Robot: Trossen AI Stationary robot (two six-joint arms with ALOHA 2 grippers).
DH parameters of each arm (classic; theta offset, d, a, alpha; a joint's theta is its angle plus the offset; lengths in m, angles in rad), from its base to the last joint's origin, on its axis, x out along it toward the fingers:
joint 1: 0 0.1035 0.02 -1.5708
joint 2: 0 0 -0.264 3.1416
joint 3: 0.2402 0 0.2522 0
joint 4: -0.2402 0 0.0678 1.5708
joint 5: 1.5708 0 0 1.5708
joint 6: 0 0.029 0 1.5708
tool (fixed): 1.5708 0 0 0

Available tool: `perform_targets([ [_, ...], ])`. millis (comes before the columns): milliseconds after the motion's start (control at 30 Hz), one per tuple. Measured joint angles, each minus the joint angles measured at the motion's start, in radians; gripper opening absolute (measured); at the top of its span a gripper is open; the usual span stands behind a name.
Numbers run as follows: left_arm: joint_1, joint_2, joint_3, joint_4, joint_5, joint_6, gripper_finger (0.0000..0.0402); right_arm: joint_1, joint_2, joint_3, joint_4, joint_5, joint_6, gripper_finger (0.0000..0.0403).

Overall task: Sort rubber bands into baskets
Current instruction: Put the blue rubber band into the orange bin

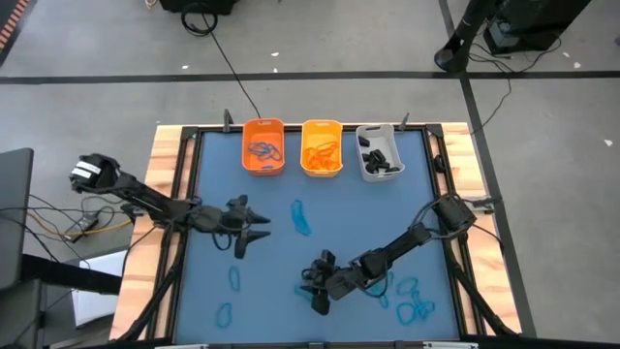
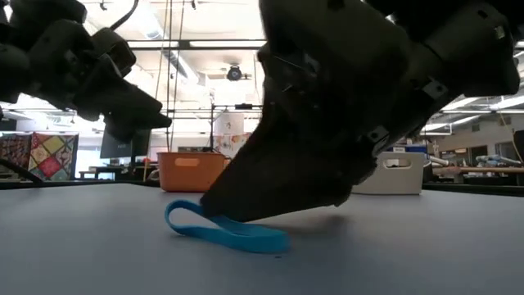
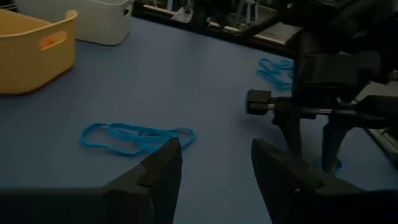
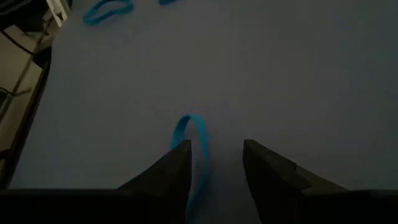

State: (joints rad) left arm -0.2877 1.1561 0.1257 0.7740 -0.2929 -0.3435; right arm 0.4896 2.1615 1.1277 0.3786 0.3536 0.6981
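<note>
A blue-topped table (image 1: 271, 281) is taken as the landmark. At its near edge, right of centre, the right gripper (image 1: 318, 294) is lowered to the surface, its fingers spread, with one blue rubber band (image 4: 194, 149) lying flat between them; no pinch on it is seen. Further blue bands (image 1: 415, 301) are scattered just beside that arm at the near right corner, and two more (image 1: 231, 296) lie on the near left part of the table. Toward the middle, on the left side, the left gripper (image 1: 254, 230) is held above the surface with fingers spread and nothing between them. A cluster of blue bands (image 1: 301, 218) lies at the table's centre, just ahead of it. Along the far edge three baskets are lined up side by side: the orange basket (image 1: 263, 126) with blue bands inside, the yellow-orange basket (image 1: 322, 126) with orange bands, and the light grey-white basket (image 1: 376, 131) with small black objects.
</note>
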Motion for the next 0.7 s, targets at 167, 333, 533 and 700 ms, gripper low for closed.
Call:
perform_targets([
  [167,-0.055,0.080,0.009,0.090,-0.011,-0.002,0.0197,0.008,0.025,0.028,-0.005,-0.003,-0.022,0.0158],
  [333,-0.093,0.172,0.042,0.127,-0.026,-0.001,0.0197,0.014,0.025,0.030,-0.016,0.012,-0.032,0.0144],
  [533,-0.108,0.272,0.104,0.123,-0.034,-0.002,0.0197,0.015,0.027,0.027,-0.006,-0.027,-0.085,0.0064],
  [700,-0.108,0.349,0.168,0.124,0.097,0.002,0.0197,0.018,0.026,0.026,0.026,-0.107,-0.115,0.0011],
])
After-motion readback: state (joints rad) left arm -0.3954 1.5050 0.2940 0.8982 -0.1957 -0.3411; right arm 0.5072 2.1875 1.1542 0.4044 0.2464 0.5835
